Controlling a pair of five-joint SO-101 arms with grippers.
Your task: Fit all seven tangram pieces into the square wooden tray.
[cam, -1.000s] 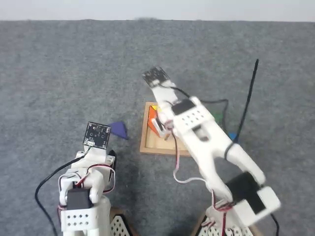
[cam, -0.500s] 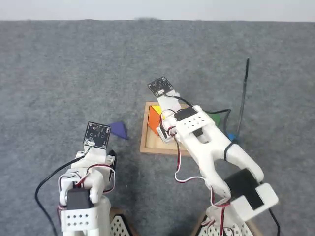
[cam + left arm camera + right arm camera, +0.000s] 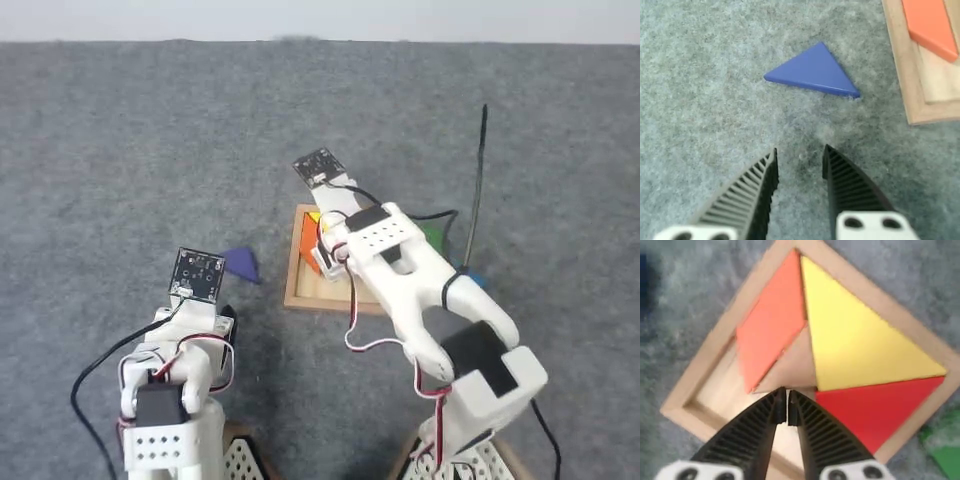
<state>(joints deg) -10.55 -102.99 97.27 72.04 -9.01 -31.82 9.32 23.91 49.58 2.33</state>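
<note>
The square wooden tray lies mid-table and holds an orange parallelogram, a yellow triangle and a red triangle. My right gripper is shut with nothing in it. Its tips sit low over the bare wood beside the orange piece's corner. A blue triangle lies on the carpet left of the tray. My left gripper stands open a short way in front of it, apart from it. In the high view the blue triangle peeks out beside the left wrist.
A green piece and a small blue piece lie on the grey carpet right of the tray, partly under the right arm. A black cable curves up behind that arm. The green piece's edge lies just past the tray corner.
The right arm has shifted over the tray, its elbow and upper part swinging left, and the black cable moved left with it. The left arm and blue triangle stayed put.
</note>
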